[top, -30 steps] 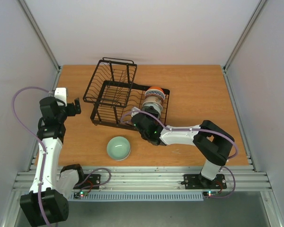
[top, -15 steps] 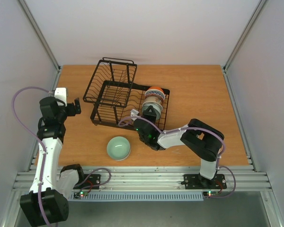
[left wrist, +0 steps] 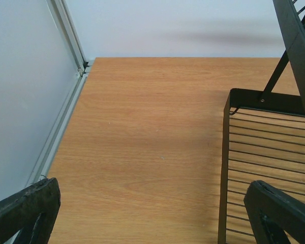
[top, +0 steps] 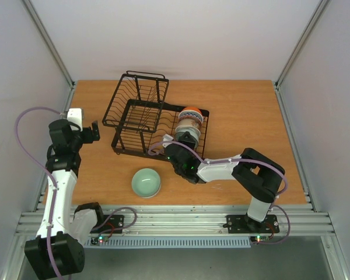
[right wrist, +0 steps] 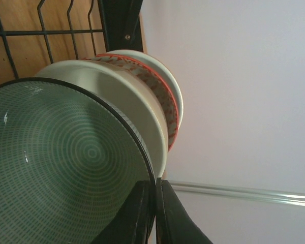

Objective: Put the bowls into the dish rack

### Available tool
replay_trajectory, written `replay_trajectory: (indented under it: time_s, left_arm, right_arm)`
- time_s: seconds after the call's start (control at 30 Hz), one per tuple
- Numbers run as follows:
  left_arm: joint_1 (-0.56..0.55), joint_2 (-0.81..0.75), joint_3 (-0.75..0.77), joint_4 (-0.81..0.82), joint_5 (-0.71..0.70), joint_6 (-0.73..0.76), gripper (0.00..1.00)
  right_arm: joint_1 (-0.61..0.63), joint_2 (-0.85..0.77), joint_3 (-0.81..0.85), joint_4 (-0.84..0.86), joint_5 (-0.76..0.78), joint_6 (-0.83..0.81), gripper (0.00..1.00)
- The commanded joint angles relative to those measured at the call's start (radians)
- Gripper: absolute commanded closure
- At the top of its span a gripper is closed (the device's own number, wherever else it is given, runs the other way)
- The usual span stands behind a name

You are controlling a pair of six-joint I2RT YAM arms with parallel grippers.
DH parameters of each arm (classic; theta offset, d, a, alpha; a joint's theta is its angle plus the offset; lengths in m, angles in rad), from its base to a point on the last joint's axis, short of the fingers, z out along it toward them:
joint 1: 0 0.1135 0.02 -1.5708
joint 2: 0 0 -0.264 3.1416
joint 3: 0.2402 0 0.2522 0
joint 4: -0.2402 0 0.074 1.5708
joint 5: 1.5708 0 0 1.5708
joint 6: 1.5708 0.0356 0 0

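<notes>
Since half a second ago, the right arm's elbow has swung back out to the right and its wrist has eased toward the row of bowls, while the left arm and the celadon bowl (top: 146,182) on the desk (top: 239,116) have not shifted. In the right wrist view the right fingers (right wrist: 140,208) are clamped together on the dark rim of a green patterned bowl (right wrist: 71,162), one finger inside and one outside. The bowl stands on edge at the near end of the dish rack (top: 134,125), close against a cream bowl (right wrist: 127,96), with an orange-rimmed bowl (right wrist: 160,89) behind that. Whether its lower edge is already seated between the tines cannot be told from these views. To do this step well, I judge that the bowl should be kept upright and parallel to its neighbours and lowered straight down until the wires carry its weight. The fingers should part only then, and only slightly, because the cream bowl lies just behind the outer finger. Drawing back along the line of approach should avoid nudging the row. The left fingers (left wrist: 28,206) are wide apart and hold nothing, hovering over bare desk beside the rack's left end. The celadon bowl is not yet loaded.
</notes>
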Motion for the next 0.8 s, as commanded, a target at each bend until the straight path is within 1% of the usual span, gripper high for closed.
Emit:
replay_trajectory:
  time_s: [0.0,0.13,0.2,0.33,0.53,0.63,0.77]
  left_arm:
    - [0.008,-0.007,-0.009,0.053,0.008,-0.004,0.01]
    - [0.008,-0.007,-0.009,0.053,0.01,-0.005,0.01]
    - [0.008,-0.008,-0.008,0.052,0.011,-0.006,0.01]
    - [0.008,-0.007,-0.008,0.052,0.012,-0.006,0.01]
    - [0.008,-0.006,-0.007,0.051,0.015,-0.007,0.01]
    - [0.007,-0.006,-0.007,0.053,0.015,-0.006,0.01]
    - [0.008,-0.004,-0.008,0.052,0.016,-0.006,0.01]
  right_arm:
    - [0.002,-0.025,0.031,-0.139,-0.023,0.125,0.94]
    - [0.003,-0.039,0.039,-0.212,-0.035,0.171,0.85]
    - [0.003,-0.05,0.049,-0.271,-0.049,0.211,0.79]
    - [0.002,-0.079,0.068,-0.383,-0.081,0.288,0.62]
    - [0.002,-0.117,0.094,-0.459,-0.089,0.356,0.46]
    - [0.002,-0.163,0.146,-0.649,-0.125,0.461,0.4]
    - [0.003,-0.226,0.247,-0.914,-0.201,0.628,0.39]
